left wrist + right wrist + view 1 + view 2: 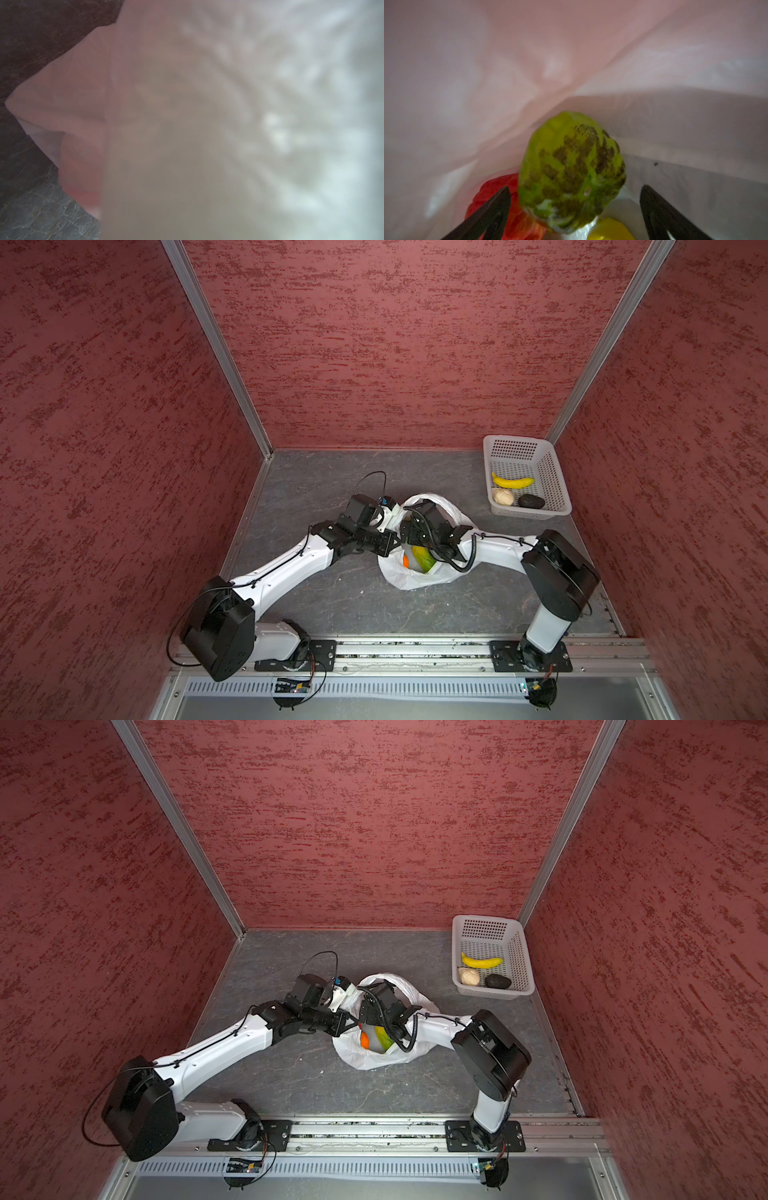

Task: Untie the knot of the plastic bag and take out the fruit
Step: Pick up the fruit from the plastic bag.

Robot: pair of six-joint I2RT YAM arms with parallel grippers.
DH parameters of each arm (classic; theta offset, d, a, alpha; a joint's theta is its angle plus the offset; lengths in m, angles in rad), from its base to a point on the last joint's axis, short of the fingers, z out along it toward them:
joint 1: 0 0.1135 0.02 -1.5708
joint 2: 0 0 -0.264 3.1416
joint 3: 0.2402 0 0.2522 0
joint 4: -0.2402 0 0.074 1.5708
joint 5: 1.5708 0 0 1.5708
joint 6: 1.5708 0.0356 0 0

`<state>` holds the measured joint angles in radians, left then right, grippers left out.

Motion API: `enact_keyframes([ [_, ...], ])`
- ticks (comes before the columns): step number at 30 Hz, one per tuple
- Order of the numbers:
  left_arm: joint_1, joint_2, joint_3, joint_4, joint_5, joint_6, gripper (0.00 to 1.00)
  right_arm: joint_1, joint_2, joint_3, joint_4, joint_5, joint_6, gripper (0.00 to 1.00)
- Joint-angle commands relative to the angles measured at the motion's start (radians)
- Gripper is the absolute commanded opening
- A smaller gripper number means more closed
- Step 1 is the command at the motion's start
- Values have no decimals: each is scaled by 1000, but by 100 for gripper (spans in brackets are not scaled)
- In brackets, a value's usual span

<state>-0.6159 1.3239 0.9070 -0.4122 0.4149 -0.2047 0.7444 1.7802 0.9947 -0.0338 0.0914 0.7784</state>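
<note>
The plastic bag (419, 578) lies mid-table with its mouth open in both top views; no knot shows. My left gripper (394, 512) is at the bag's left rim, shut on the plastic, and bag film (228, 124) blankets the left wrist view. My right wrist (430, 522) reaches down into the bag. The right gripper (575, 209) is open, its black fingers (492, 214) either side of the green-yellow mango (571, 172) without touching it. A red-orange fruit (496, 199) and a yellow lemon (610, 230) lie beside the mango. In a top view the mango (383, 1039) and the orange piece (364, 1040) show through the mouth.
A white perforated basket (557, 489) stands at the back right against the red wall. It holds a banana (513, 481), a pale beige fruit (503, 496) and a dark bumpy fruit (531, 501). Red walls close three sides; a metal rail (415, 651) runs along the front.
</note>
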Motion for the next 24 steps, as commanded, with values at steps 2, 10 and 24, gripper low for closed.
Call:
enact_keyframes([
  [2, 5, 16, 20, -9, 14, 21, 0, -20, 41, 25, 34, 60, 45, 98],
  [10, 5, 11, 17, -15, 13, 20, 0, -48, 71, 44, 43, 78, 42, 80],
  [24, 1, 26, 44, 5, -20, -7, 0, -46, -11, 31, -13, -7, -19, 46],
])
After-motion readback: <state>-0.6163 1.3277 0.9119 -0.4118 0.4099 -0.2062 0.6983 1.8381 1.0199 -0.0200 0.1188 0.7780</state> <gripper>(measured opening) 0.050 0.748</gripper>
